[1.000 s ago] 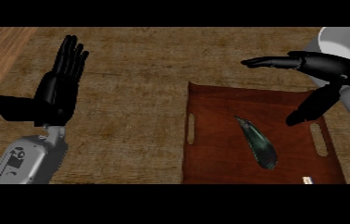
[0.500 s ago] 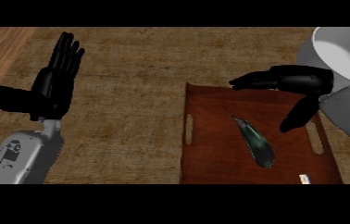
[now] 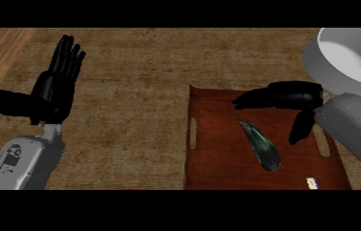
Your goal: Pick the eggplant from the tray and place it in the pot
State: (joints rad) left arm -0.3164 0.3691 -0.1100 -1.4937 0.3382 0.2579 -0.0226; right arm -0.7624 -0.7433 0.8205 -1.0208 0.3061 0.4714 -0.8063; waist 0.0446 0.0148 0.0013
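A dark, slender eggplant (image 3: 260,145) lies slantwise in the middle of the reddish-brown tray (image 3: 218,168). My right hand (image 3: 292,96) hovers over the tray's far right part, fingers stretched leftward and thumb pointing down, open and just beyond the eggplant's upper end without touching it. The grey pot (image 3: 337,58) stands at the right edge, partly cut off by the view. At the left, my left hand (image 3: 55,84) rests open with fingers up, far from the tray.
The tray has slot handles on its left (image 3: 192,133) and right (image 3: 323,141) sides. A small white tag (image 3: 311,183) lies on its near right corner. A lighter wooden strip (image 3: 14,46) shows at the far left of the counter.
My right hand has moved down and left from beside the pot to above the tray, closer to the eggplant. The left hand has barely shifted.
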